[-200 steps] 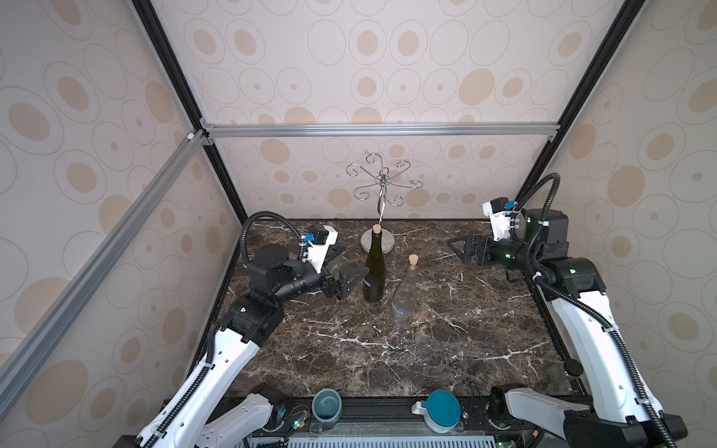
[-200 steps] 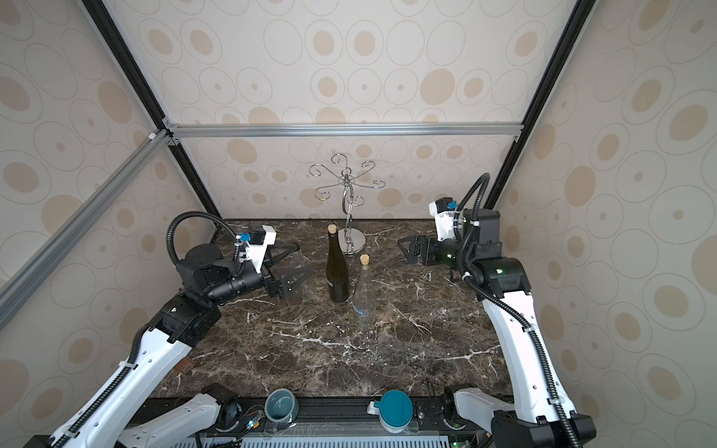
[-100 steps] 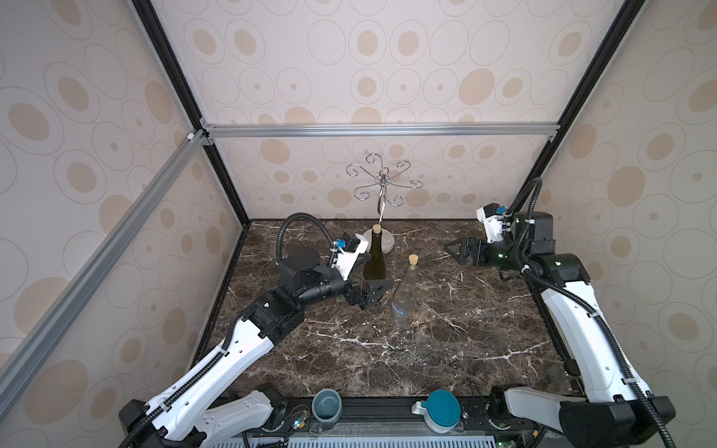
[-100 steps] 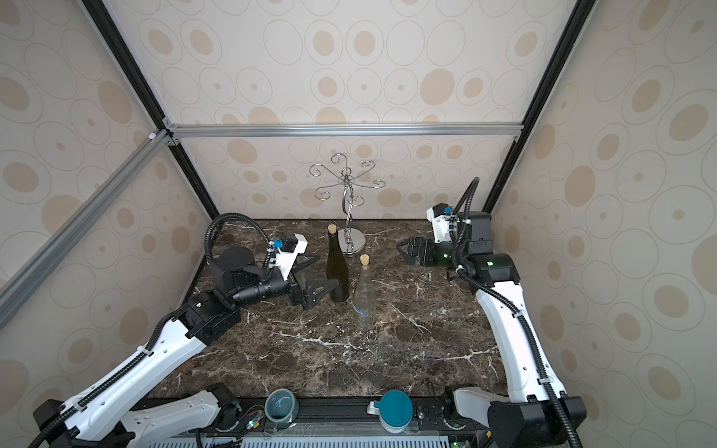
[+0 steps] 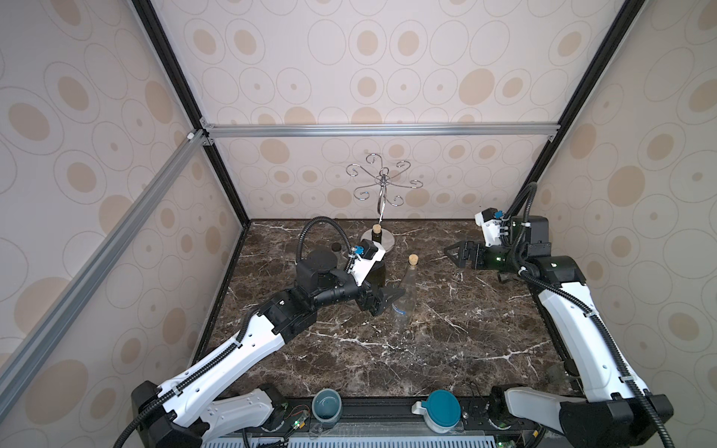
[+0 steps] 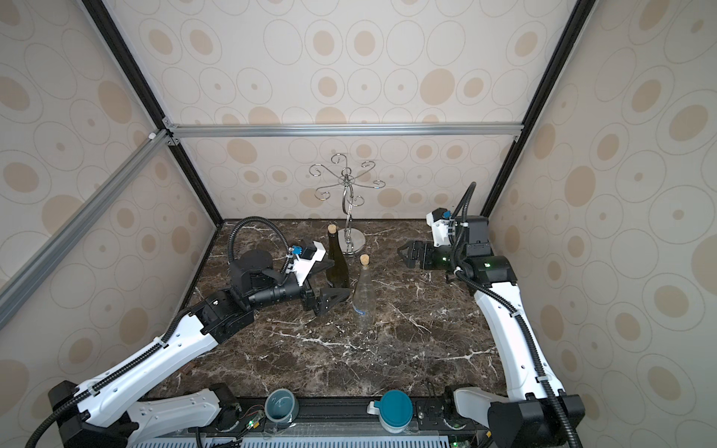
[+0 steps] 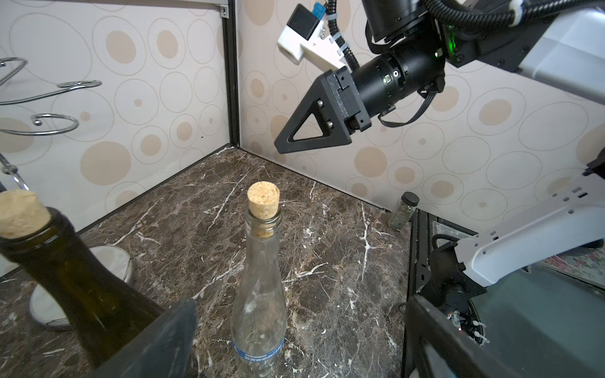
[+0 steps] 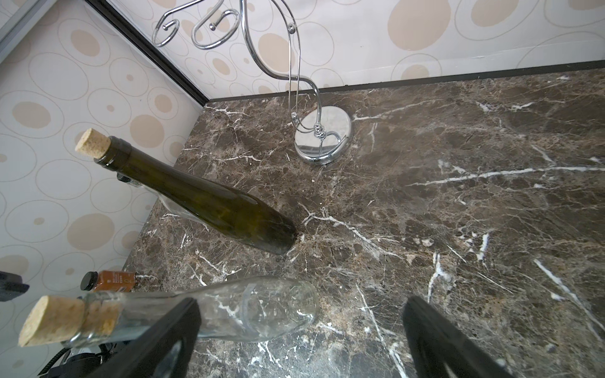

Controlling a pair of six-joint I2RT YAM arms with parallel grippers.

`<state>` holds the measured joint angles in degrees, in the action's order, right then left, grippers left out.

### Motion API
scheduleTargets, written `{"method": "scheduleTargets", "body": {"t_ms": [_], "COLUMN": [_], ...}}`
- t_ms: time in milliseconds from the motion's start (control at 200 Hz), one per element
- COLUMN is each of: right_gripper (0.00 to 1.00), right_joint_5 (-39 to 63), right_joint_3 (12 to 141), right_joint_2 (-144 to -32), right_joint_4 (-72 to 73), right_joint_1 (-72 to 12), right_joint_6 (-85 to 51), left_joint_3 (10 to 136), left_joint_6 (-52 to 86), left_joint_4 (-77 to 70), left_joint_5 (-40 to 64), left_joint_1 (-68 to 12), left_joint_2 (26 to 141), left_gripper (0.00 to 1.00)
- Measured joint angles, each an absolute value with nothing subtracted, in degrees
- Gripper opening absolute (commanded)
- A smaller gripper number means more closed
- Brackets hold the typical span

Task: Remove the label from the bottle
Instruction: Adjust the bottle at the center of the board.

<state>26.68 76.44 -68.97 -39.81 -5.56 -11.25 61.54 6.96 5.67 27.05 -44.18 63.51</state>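
Left gripper (image 7: 301,347) advanced to clear bottle (image 5: 405,294), jaws spread, green corked bottle (image 6: 336,263) beside, chrome rack (image 6: 351,242) behind, right gripper (image 5: 452,254) agape

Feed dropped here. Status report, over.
Left gripper open, facing clear bottle. Right gripper open, standing off. Blue label not yet removed. Green bottle tight beside left gripper.

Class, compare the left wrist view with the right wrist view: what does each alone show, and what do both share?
Left wrist only: the blue label on the clear bottle, and a dark-capped jar. Right wrist only: a small orange-labelled bottle. Both: the clear bottle and green bottle, each corked, the chrome stand and the marble table.
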Motion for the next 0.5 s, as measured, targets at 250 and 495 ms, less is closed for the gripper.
{"method": "scheduleTargets", "body": {"t_ms": [250, 495], "right_gripper": [0.98, 0.98], "right_joint_5": [25.9, 25.6], "right_joint_3": [74.3, 74.3], "right_joint_2": [-67.9, -68.2], "right_joint_4": [-39.7, -39.4], "right_joint_1": [-5.5, -5.5], "right_joint_6": [-11.3, -11.2], "left_joint_3": [62.2, 64.4], "left_joint_6": [5.0, 3.9], "left_joint_4": [1.6, -1.9], "left_joint_5": [27.1, 26.9], "left_joint_1": [-44.2, -44.3], "left_joint_2": [70.0, 76.7], "left_gripper": [0.88, 0.80]}}
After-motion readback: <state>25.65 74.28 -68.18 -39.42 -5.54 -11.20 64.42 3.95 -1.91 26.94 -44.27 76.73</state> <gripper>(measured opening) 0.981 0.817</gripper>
